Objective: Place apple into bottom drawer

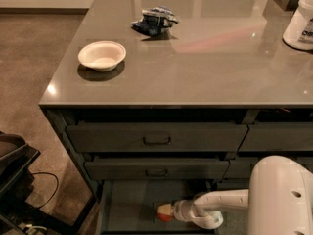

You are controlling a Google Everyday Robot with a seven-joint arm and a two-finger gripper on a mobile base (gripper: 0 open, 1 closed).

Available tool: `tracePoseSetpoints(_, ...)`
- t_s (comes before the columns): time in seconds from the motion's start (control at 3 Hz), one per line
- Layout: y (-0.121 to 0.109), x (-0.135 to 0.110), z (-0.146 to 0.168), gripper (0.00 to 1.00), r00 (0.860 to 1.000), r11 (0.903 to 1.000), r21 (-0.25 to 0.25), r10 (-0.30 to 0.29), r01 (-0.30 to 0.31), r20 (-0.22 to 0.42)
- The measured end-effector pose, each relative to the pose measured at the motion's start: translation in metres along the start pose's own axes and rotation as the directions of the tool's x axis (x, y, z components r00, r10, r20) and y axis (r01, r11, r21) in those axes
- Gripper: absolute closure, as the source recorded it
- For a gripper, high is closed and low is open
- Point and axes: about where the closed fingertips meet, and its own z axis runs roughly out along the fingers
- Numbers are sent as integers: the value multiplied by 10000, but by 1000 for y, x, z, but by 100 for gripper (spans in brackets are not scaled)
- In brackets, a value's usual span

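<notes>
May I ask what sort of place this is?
Probably a kitchen: glossy grey counter over dark handled drawers, round white bowl, and the gripper at a small red apple inside the open bottom drawer.

The scene is dim and warm. Light from above makes pale and reddish glare on the glossy grey surface, and the round white bowl throws a soft shadow forward. The open dark grey bottom drawer lies in deep shade; there the white hand, beside the small red apple, looks pale.
</notes>
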Motion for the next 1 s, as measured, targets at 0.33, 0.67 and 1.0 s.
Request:
tracePoseSetpoints(0.33,0,0,0,12,10000,10000,0,1,-1,-1)
tracePoseSetpoints(0.67,5,-1,-18,0,9999,9994,-323,-149,150,23)
tracePoseSetpoints(1.0,20,-6,-67,0,9985,9936,-993,-529,542,160)
